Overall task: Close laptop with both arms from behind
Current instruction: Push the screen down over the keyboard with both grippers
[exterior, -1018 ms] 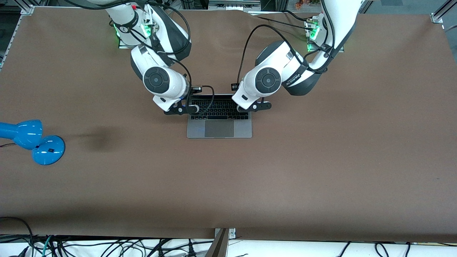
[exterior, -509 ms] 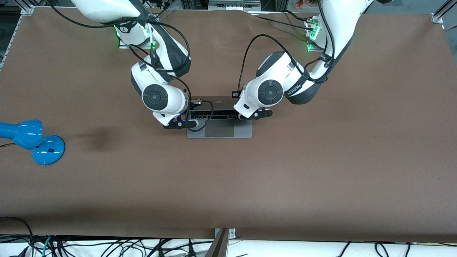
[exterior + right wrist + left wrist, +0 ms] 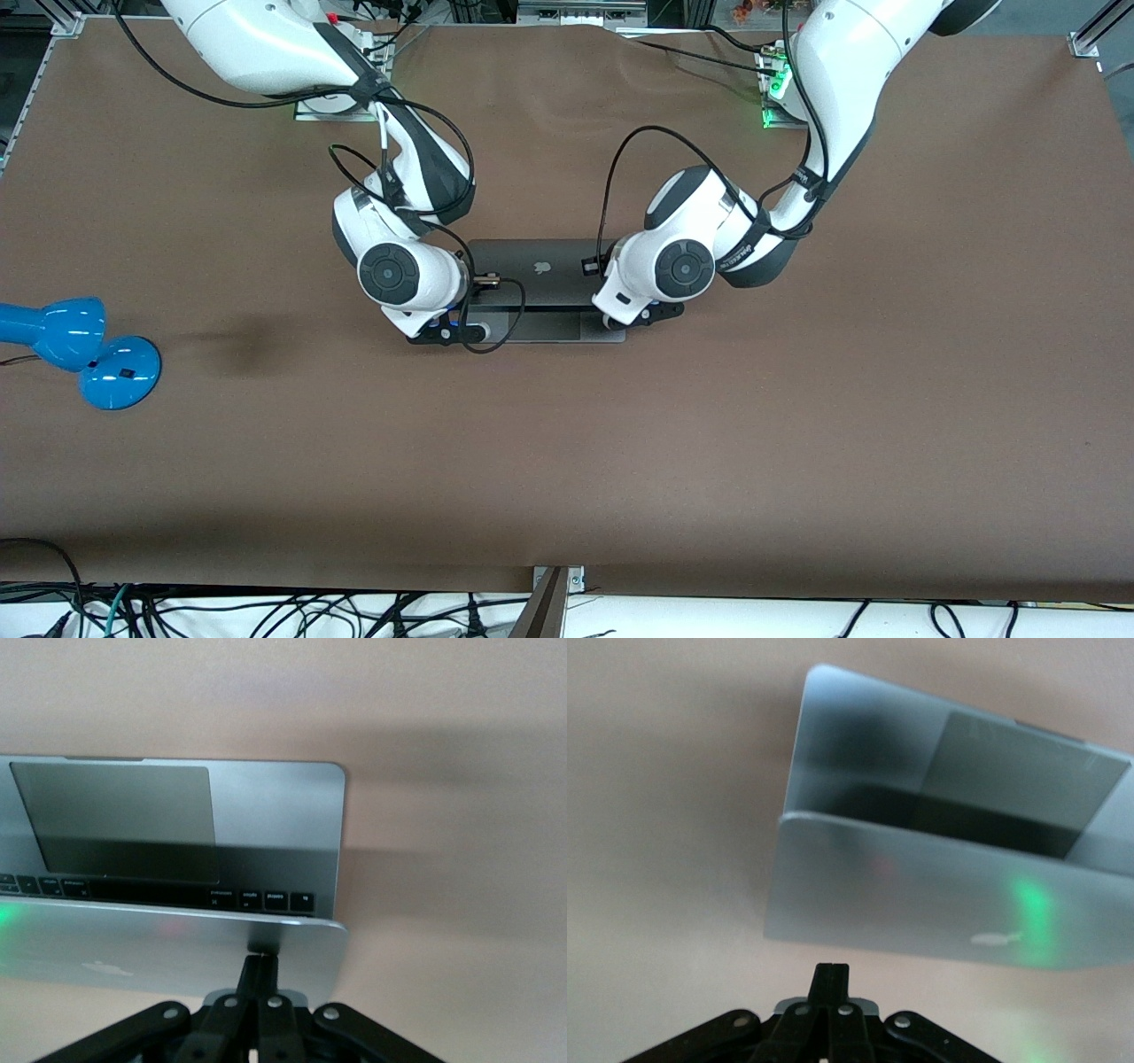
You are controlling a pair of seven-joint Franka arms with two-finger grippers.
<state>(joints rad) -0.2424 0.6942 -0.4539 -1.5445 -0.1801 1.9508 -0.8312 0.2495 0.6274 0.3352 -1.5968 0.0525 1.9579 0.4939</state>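
Observation:
The silver-grey laptop (image 3: pixel 541 266) lies mid-table with its lid tilted far down over the keyboard, apple logo up. Only a strip of base and trackpad (image 3: pixel 549 328) shows. My right gripper (image 3: pixel 447 334) is shut, and its fingertips (image 3: pixel 261 958) press on the lid's back (image 3: pixel 168 948) near one corner. My left gripper (image 3: pixel 642 315) is shut at the lid's other corner. Its fingertips (image 3: pixel 831 972) are close to the lid's back (image 3: pixel 921 904); I cannot tell whether they touch. The gap between lid and base (image 3: pixel 859 762) is narrow and dark.
A blue desk lamp (image 3: pixel 80 350) stands toward the right arm's end of the table. Black cables loop from both wrists over the laptop's edges. More cables lie along the table edge nearest the front camera.
The lid has swung from upright down to nearly shut, covering the keyboard. Both grippers have moved toward the front camera and lower with it.

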